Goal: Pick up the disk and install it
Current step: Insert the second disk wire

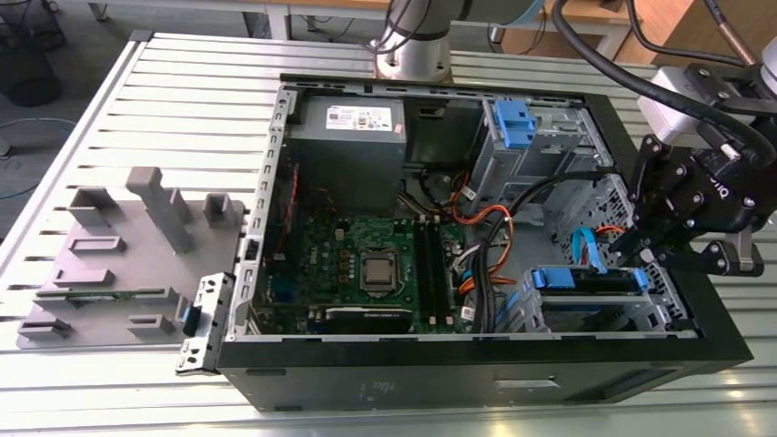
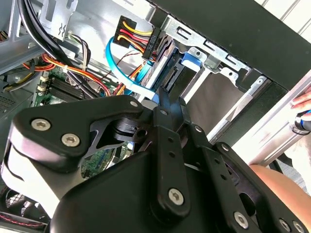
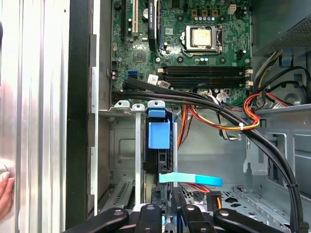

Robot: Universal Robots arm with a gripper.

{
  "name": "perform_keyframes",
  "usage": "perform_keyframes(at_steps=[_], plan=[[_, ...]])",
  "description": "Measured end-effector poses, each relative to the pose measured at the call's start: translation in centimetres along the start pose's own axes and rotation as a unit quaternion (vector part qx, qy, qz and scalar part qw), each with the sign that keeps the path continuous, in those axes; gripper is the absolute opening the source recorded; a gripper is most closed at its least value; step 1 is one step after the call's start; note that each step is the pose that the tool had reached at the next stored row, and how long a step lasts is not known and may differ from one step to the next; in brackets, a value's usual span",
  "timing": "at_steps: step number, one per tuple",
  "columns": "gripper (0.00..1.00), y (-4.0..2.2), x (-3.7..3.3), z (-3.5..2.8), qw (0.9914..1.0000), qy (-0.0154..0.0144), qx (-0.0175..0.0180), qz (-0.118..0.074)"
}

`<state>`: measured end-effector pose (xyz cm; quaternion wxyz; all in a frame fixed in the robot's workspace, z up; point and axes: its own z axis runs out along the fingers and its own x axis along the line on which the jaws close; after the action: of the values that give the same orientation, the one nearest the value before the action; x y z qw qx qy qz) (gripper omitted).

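A: Risks from this pose?
B: Main one, by judgement: snagging the cables (image 2: pixel 131 36). Red-yellow bundle and the blue ribbon (image 3: pixel 190 178) crowded right at the fingertips. Any sideways drift could drag a plug loose or pinch a wire against the bay (image 1: pixel 661 314). Second: disk (image 1: pixel 591 279) possibly not fully seated; an off-axis push could jam its blue bracket in the rails.

A: Where's the disk?
B: Already down in the bay at the corner of the case (image 1: pixel 486 382), directly below and ahead of the gripper (image 1: pixel 631 244). Blue bracket tab (image 3: pixel 159 134) just beyond the fingertips in the first wrist view.

A: Gripper state?
B: Fingers (image 2: pixel 167 104) drawn nearly together, only a thin slot between the tips in the second wrist view. Nothing visibly clamped. Tips close to the disk's connector end; actual contact with it or the ribbon not decidable.

A: Anything else nearby?
B: A person's hand (image 2: pixel 303 99) resting by the case's outer edge, off to the gripper's side. Worth flagging if the arm swings outward. Motherboard (image 3: pixel 194 43) farther ahead, well clear of the fingers.
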<state>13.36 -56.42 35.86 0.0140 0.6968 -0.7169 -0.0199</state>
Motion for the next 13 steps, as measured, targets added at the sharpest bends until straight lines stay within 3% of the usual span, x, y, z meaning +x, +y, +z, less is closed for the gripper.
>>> perform_keyframes(at_steps=[3,4,7,13], plan=[[0.24,0.0,0.0,0.0,1.0,0.0,0.0,0.0],[0.31,0.0,0.0,0.0,1.0,0.0,0.0,0.0],[0.31,0.0,-0.09,0.0,1.0,0.0001,0.0,0.0],[0.31,0.03,-1.3,0.14,1.0,0.0,-0.0001,0.0]])
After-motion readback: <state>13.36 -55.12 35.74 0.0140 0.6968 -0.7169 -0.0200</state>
